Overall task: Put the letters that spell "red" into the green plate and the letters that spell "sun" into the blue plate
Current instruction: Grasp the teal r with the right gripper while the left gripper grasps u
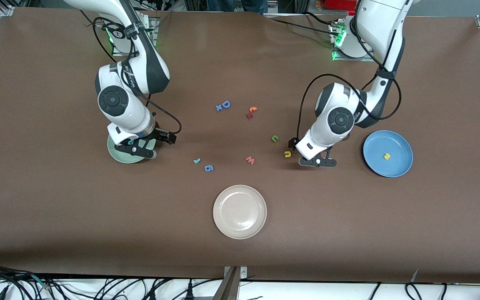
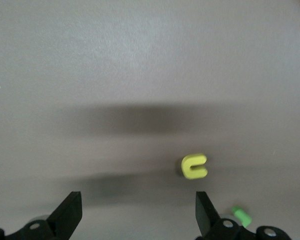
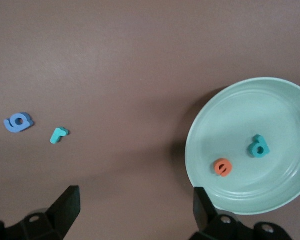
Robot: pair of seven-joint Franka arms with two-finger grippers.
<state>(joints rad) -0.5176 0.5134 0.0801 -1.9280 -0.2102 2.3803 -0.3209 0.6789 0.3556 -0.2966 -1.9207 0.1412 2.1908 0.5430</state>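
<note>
Orange round foam "e" (image 3: 222, 167) and teal foam "d" (image 3: 258, 147) lying in round pale mint-green plate (image 3: 269, 100), under right gripper (image 1: 135, 150), jaws apart, empty. Thin teal hooked "r" (image 1: 197, 160) on table beside blue "6" (image 1: 208, 168). Yellow "s" (image 1: 386, 156) in round blue plate (image 1: 402, 143). Left gripper (image 1: 317, 163) spread wide, empty, just beside yellow arch letter (image 1: 287, 154); green arch letter (image 1: 275, 138) near.

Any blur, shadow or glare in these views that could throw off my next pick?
Left wrist view: soft, the yellow letter fuzzy-edged, two dark shadow bands across the table. Right wrist view: sharp, the green plate casts a shadow; teal r crisp. Front view: even light, faint sheen on the white plate.
</note>
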